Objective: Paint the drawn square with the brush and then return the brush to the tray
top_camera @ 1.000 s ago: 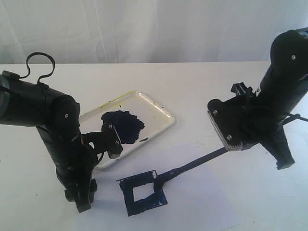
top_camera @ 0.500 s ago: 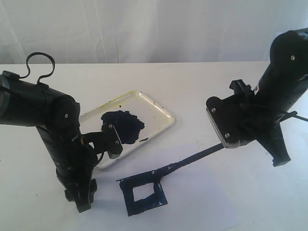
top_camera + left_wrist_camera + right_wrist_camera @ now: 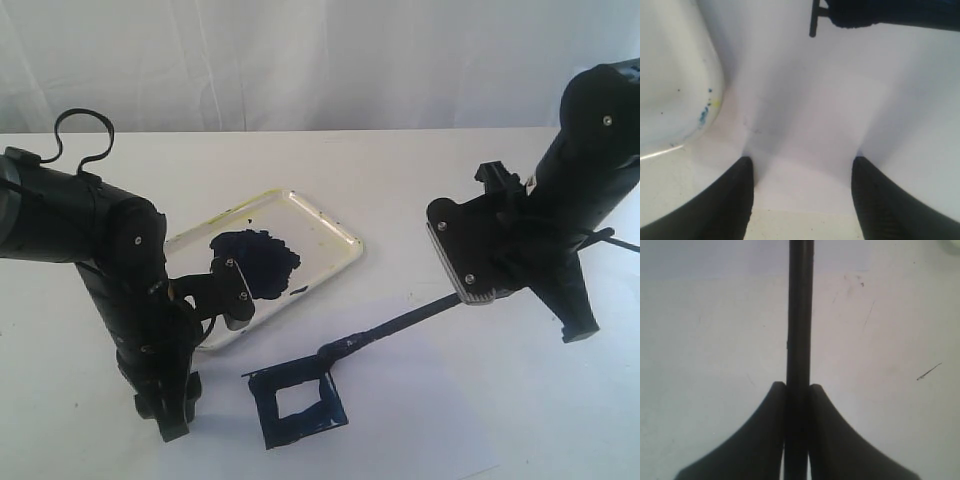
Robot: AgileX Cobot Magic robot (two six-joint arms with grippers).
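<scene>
The drawn square (image 3: 268, 415) lies tilted on white paper at the front, its border dark blue and its centre white. The brush (image 3: 395, 325), a thin black stick, slants from my right gripper down to the square's far right corner. Whether its tip touches the paper I cannot tell. My right gripper (image 3: 797, 387) is shut on the brush (image 3: 800, 315) handle. The tray (image 3: 335, 228) with its dark paint blob (image 3: 255, 262) sits behind the square to the left. My left gripper (image 3: 800, 161) is open and holds nothing, just beside a tray corner (image 3: 700, 75).
The left arm (image 3: 110, 250) stands in front of the tray's left end. The right arm (image 3: 590, 170) rises at the right. The paper's front edge (image 3: 470, 470) runs near the bottom. A white curtain hangs behind the table.
The brush tip has slid from inside the square's right side back to its far right corner. The right gripper has drawn slightly back and left. The left arm has not moved.
</scene>
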